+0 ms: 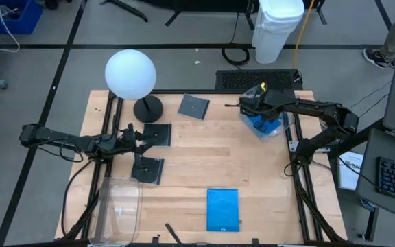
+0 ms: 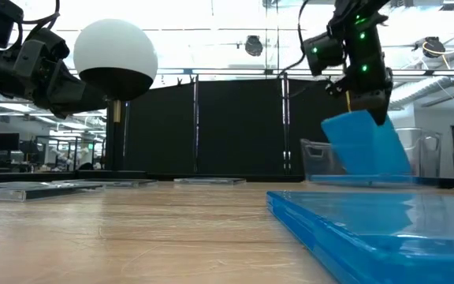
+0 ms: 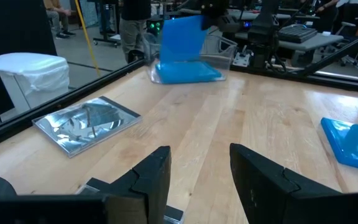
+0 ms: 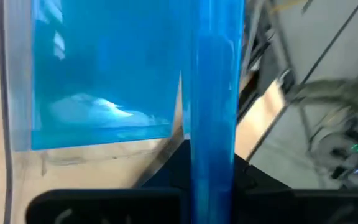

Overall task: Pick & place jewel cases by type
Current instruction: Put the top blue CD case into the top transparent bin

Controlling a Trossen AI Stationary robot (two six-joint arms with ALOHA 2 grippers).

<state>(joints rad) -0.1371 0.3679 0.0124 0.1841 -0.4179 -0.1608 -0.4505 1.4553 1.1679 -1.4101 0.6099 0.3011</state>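
My right gripper (image 2: 366, 99) hangs over a clear bin (image 1: 282, 127) at the table's far right, shut on a bright blue jewel case (image 2: 362, 146). A second blue case (image 4: 98, 74) lies in that bin. A third blue case (image 1: 223, 209) lies flat near the table's near edge. My left gripper (image 1: 137, 140) is open and hovers at the left, between two dark cases (image 1: 158, 134) (image 1: 148, 170) that lie flat. A third dark case (image 3: 86, 121) lies flat near the far edge. My right gripper pinches the blue jewel case between its two fingers at the case's upper end (image 2: 369, 117), coming from above and pointing down. The case hangs tilted below the fingers, its lower end (image 2: 392, 167) down inside the bin; whether it touches the case below, I cannot tell.
A white globe lamp (image 1: 130, 74) on a black base (image 1: 148, 108) stands at the far left, close to my left arm. A second clear bin (image 1: 118, 206) sits at the near left corner. Bare wood stretches across the table's middle (image 1: 211, 151).
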